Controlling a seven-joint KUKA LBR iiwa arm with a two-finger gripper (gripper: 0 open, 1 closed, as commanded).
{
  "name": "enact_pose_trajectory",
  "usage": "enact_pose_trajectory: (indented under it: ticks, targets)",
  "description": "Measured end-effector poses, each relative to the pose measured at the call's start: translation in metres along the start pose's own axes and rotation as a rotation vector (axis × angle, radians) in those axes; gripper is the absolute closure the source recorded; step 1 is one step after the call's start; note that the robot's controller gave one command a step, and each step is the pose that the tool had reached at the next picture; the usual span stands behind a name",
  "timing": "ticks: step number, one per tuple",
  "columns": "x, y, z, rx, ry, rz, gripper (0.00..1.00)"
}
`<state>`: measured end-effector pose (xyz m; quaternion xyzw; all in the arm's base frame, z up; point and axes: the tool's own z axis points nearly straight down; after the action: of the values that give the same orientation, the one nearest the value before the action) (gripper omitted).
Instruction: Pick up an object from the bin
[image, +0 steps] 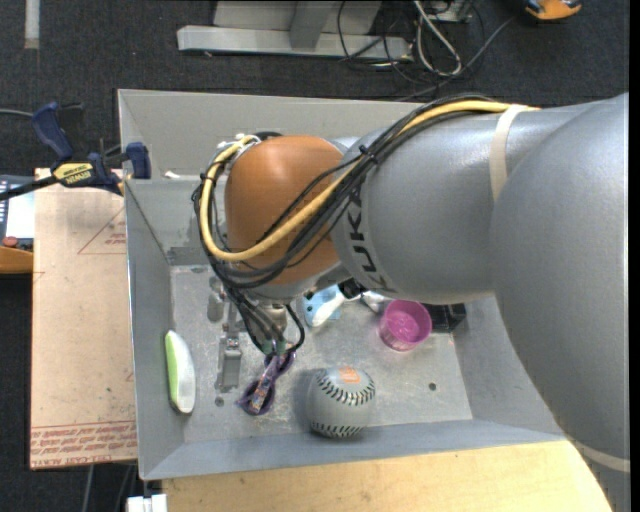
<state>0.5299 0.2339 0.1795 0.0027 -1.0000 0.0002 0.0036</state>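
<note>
Filling the right of the scene, the robot's thick grey arm (480, 200) reaches leftward into the grey metal bin (150, 300). Its orange wrist cover (280, 205) is turned upward. Below it the hand (230, 372) points straight down at bare floor on the bin's left side, and I cannot tell whether it is wide or narrow.

Just left of the hand lies a slim pale-green-and-white plastic oblong (180, 372), near the left wall. It looks light, stiff and smooth, so probably slippery, and it is best pinched across its narrow middle. A grey stitched ball (338, 402) sits to the right by the near wall. It looks firm and likely to roll.
</note>
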Motion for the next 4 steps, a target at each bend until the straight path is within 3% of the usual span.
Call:
enact_pose_trajectory:
  ticks: [1,2,3,4]
  targets:
    - [-0.002,-0.001,-0.005,-0.001,-0.007,0.006,0.0]
    - [0.013,-0.065,0.103,0.0,-0.001,-0.484,0.0]
    - [0.033,-0.068,0.018,-0.003,-0.013,-0.244,0.0]
    - [0.016,-0.067,0.107,0.0,0.004,-0.488,0.0]
